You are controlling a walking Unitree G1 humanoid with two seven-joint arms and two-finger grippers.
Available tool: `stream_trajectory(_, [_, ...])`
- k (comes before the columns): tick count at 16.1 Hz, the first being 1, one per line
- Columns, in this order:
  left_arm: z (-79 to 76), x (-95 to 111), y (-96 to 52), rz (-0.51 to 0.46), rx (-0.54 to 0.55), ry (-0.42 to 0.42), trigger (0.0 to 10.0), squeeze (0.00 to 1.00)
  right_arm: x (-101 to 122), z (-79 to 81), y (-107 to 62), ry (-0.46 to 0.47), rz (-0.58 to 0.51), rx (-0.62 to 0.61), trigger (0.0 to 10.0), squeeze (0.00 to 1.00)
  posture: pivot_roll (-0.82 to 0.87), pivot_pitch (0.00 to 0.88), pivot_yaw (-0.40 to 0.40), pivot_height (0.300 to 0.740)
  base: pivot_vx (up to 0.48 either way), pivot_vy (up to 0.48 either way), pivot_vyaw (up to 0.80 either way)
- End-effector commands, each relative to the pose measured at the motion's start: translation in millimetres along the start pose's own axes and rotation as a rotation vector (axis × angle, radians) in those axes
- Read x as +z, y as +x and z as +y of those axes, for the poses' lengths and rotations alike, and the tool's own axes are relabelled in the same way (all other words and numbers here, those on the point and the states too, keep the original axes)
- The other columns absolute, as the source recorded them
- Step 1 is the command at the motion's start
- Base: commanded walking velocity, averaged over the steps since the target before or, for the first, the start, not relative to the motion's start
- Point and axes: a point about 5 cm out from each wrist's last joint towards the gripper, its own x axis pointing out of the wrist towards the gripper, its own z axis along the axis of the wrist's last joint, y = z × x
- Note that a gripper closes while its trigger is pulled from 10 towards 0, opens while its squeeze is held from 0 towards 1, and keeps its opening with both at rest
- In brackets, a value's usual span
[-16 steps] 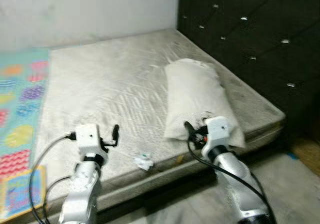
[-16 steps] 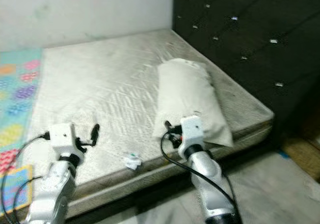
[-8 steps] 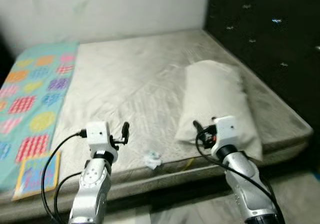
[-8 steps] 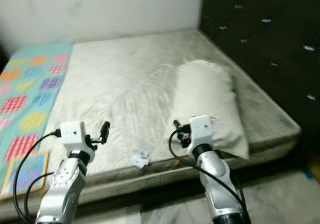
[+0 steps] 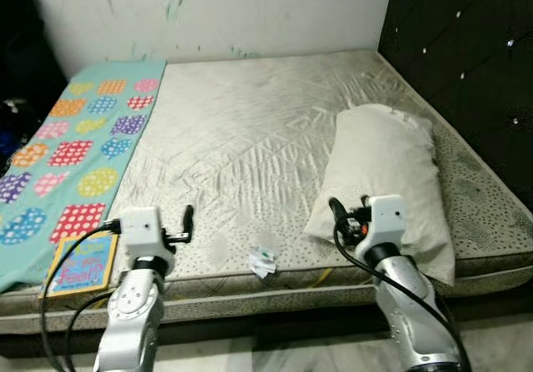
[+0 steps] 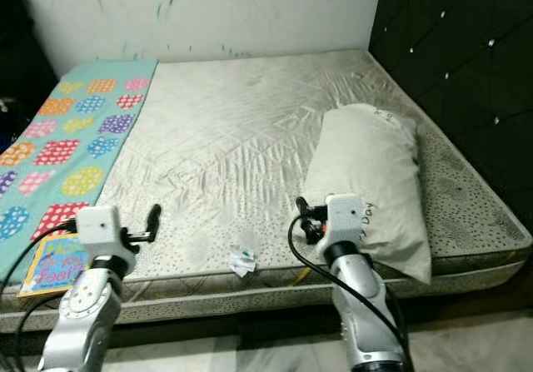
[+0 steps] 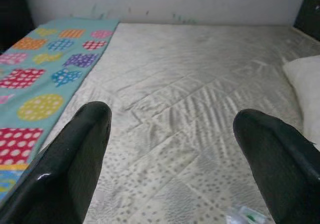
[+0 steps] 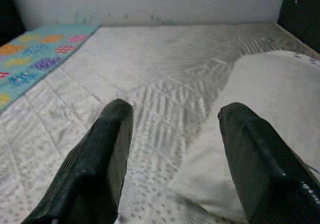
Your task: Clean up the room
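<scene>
1. A small crumpled wrapper (image 5: 263, 260) lies low centre in the left eye view, on the mattress (image 5: 250, 131) near its front edge, between the two grippers.
2. It looks like thin paper or plastic, though it is too small to be sure: light, soft, easily crushed, likely to skid.
3. Pinch it across the raised crumple.
4. Left gripper (image 7: 175, 149) and right gripper (image 8: 172, 149) hover with fingers spread, holding nothing.
5. The pillow (image 5: 391, 172), right of centre, is bulky and soft.
</scene>
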Motion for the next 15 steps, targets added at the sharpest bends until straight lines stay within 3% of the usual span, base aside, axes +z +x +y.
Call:
stream_trajectory(1, [0.5,2.9,1.6,-0.011,-0.011,-0.001,10.0,0.00,4.5,0.6,1.1,0.003,-0.013,-0.003,10.0,0.00,-0.16,0.000,0.019,0.740,0.000,0.000,0.00])
stream_trajectory(9, [-15.0,4.4,1.2,-0.016,-0.076,-0.048,10.0,0.00,3.8,2.4,3.3,0.004,-0.003,0.004,10.0,0.00,-0.16,0.000,0.015,0.740,0.000,0.000,-0.13])
stream_trajectory(15, [-14.1,5.4,3.3,-0.020,-0.088,-0.050,10.0,0.00,4.3,2.1,5.2,-0.006,-0.002,0.013,10.0,0.00,-0.16,0.000,0.010,0.740,0.000,0.000,0.00])
